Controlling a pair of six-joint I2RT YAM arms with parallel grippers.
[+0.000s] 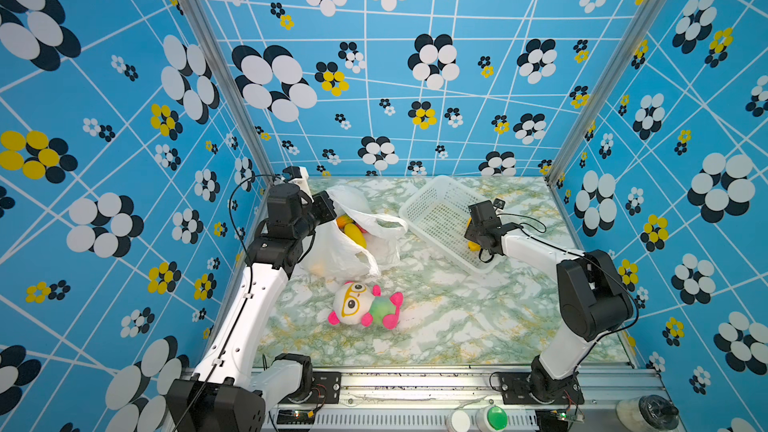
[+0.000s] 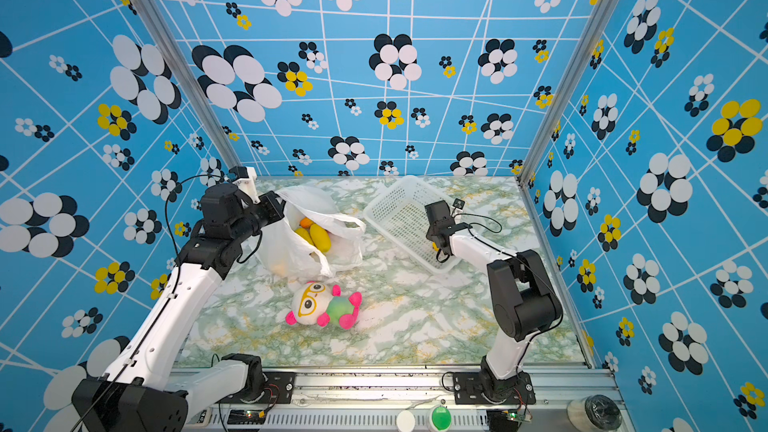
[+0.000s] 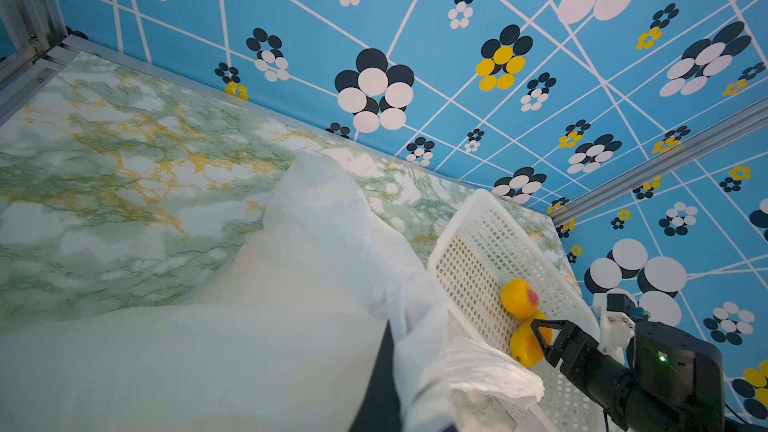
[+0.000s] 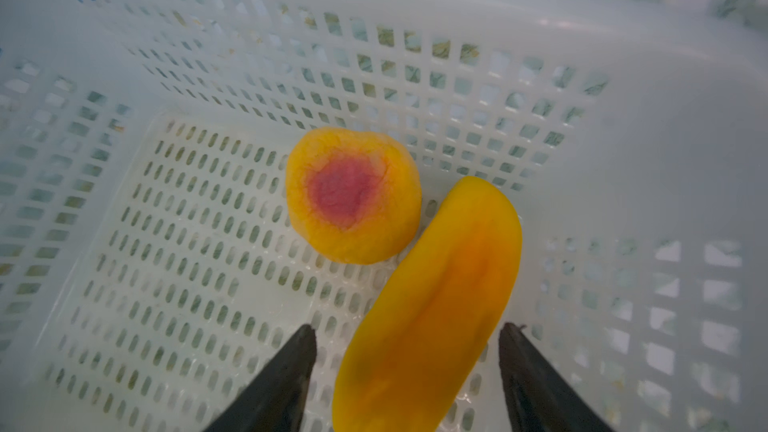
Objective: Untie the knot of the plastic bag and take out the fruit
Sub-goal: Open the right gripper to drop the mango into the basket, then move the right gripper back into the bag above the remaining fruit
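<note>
Fruit (image 4: 432,305) is appearing light and slick: grip midbody; right tool (image 4: 408,327) is gaping open, left tool (image 1: 331,210) is pinching limp plastic bag (image 1: 345,259) rim.

**Left tool clamped, right tool spread**

Left arm (image 1: 249,305): base at 7 o'clock of the surface (image 1: 457,326). The long white link rises along the 9 o'clock edge. Elbow bent, wrist turned in toward 10 o'clock. Left tool (image 3: 379,367) closed, pinched on a fold of the plastic bag (image 1: 332,255). Only one dark finger shows in the wrist view, with film draped over it.

Right arm (image 1: 582,297): base at 5 o'clock, lower link upright, black elbow at 4 o'clock. White forearm runs in toward 1 o'clock, wrist tipped downward. Right tool (image 4: 408,325) spread wide, its dark fingertips (image 4: 291,367) well apart and pointing down.
</note>
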